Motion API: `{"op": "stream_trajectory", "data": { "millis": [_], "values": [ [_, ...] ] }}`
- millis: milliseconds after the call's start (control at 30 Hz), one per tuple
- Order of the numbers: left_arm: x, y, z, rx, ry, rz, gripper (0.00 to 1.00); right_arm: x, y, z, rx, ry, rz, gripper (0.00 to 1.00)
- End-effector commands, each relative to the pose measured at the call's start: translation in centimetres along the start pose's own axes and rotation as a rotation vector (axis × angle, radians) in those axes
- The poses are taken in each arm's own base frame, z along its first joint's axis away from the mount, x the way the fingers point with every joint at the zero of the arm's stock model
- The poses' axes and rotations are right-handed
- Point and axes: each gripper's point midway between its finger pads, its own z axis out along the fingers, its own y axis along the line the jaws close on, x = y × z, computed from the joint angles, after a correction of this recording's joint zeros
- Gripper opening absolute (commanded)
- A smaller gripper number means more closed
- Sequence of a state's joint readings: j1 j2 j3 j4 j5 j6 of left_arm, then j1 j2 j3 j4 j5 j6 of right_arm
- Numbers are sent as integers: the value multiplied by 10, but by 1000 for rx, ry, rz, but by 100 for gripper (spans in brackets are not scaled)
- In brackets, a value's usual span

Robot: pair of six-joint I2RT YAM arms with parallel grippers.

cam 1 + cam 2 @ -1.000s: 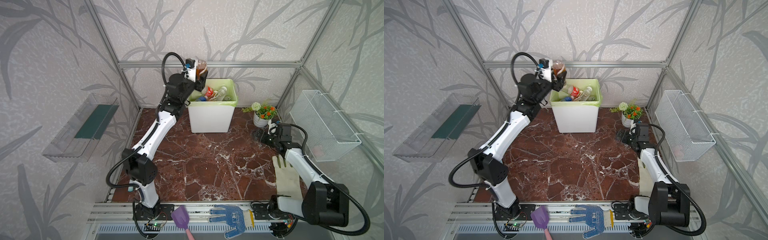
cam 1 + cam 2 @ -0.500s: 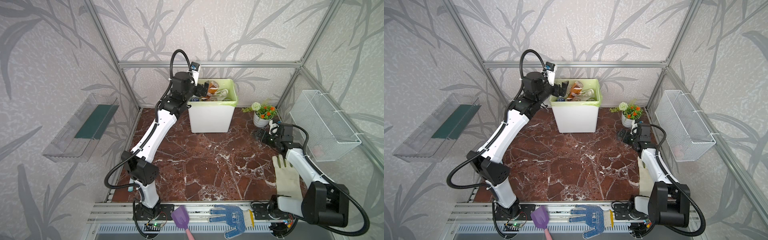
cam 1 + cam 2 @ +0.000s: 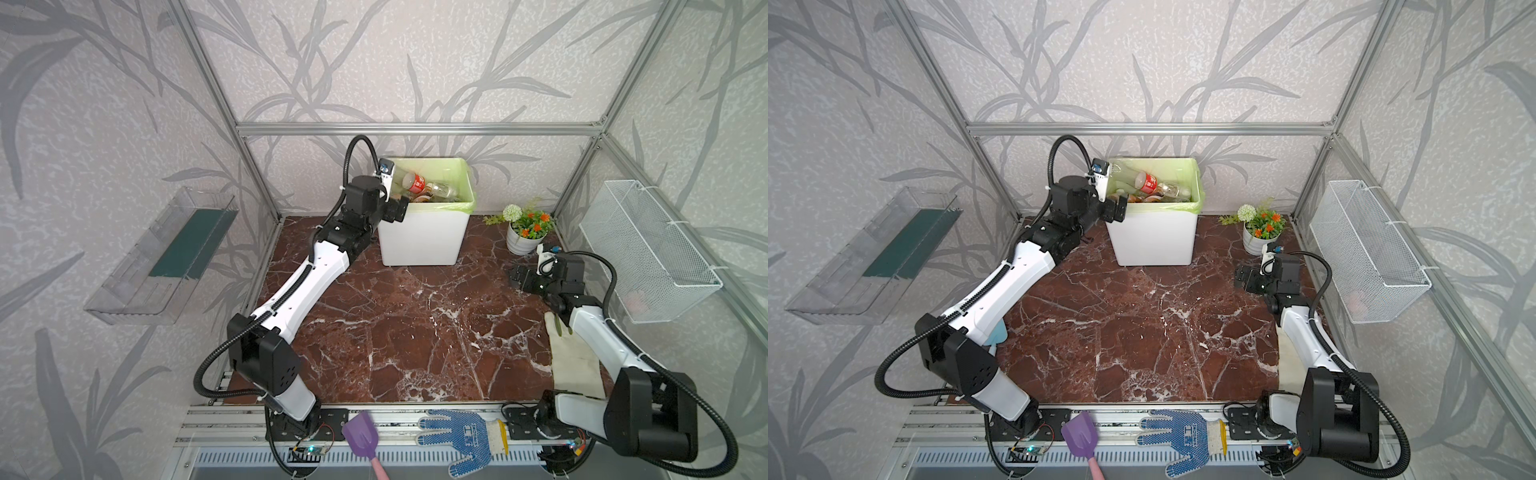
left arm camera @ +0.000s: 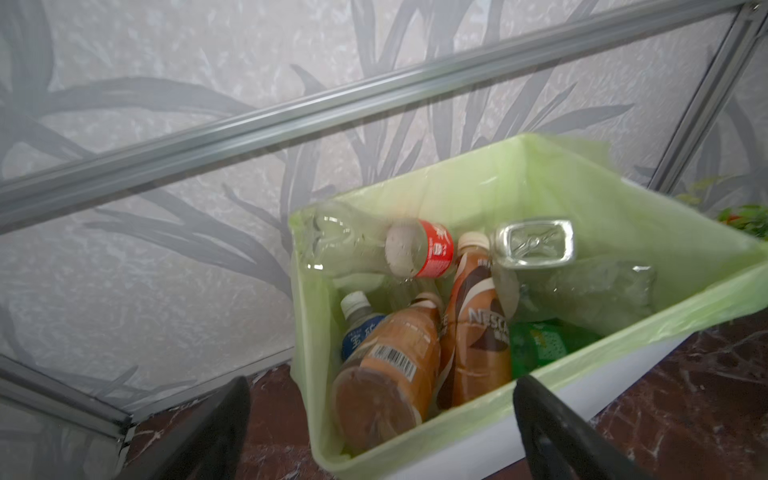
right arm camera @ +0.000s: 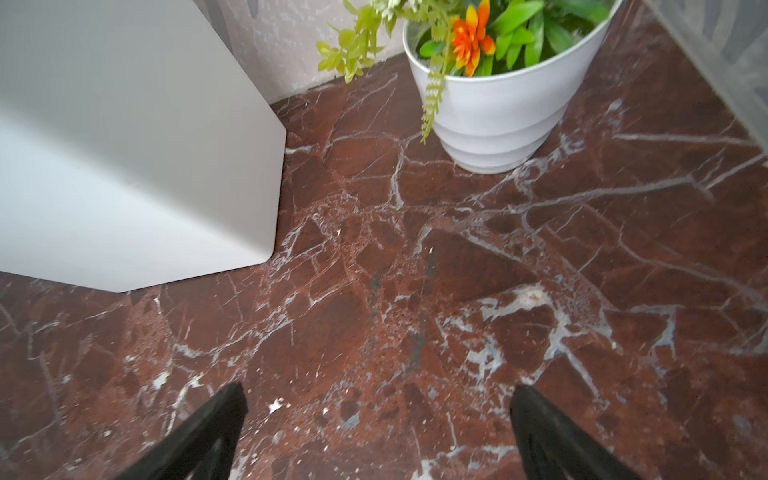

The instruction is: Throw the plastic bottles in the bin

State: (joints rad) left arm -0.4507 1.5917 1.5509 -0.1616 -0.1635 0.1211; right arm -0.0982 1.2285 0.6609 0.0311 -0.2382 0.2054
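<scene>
The white bin (image 3: 419, 243) (image 3: 1154, 243) with a light green liner stands at the back of the marble floor. Several plastic bottles lie inside: a brown one (image 4: 386, 374), a Nescafe one (image 4: 478, 340), a clear red-labelled one (image 4: 432, 249) (image 3: 415, 183), a blue-labelled one (image 4: 359, 328) and a green one (image 4: 540, 340). My left gripper (image 3: 395, 208) (image 3: 1115, 208) (image 4: 380, 382) hangs open and empty at the bin's front left corner, just outside the rim (image 4: 457, 419). My right gripper (image 3: 517, 276) (image 3: 1244, 278) (image 5: 376, 388) is open over bare floor, right of the bin.
A white flower pot (image 3: 523, 243) (image 5: 498, 120) stands close behind the right gripper. A wire basket (image 3: 648, 249) hangs on the right wall, a clear shelf (image 3: 162, 253) on the left. A cream glove (image 3: 573, 357), a blue glove (image 3: 461, 432) and a purple scoop (image 3: 359, 432) lie near the front.
The left gripper has opened and let go of the brown bottle, which now lies in the bin; the arm has dropped from above the bin to its front left corner. The right arm has stayed put.
</scene>
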Motion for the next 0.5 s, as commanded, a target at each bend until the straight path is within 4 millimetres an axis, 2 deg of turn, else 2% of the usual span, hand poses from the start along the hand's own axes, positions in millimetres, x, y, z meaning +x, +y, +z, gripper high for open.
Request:
{"op": "stream_trajectory", "data": {
  "millis": [0,167,267,467],
  "values": [
    [-7,34,-35,-148,-80,-46,99,-16,-7,1,23,-194,-133,99],
    [56,71,-62,-351,-48,-120,99,0,-7,13,-20,-333,-207,99],
    [91,92,-80,-461,-21,-168,99,8,-3,24,-61,-355,-236,99],
    [166,117,-104,-626,66,-207,99,17,10,37,-68,-333,-304,99]
  ]
}}
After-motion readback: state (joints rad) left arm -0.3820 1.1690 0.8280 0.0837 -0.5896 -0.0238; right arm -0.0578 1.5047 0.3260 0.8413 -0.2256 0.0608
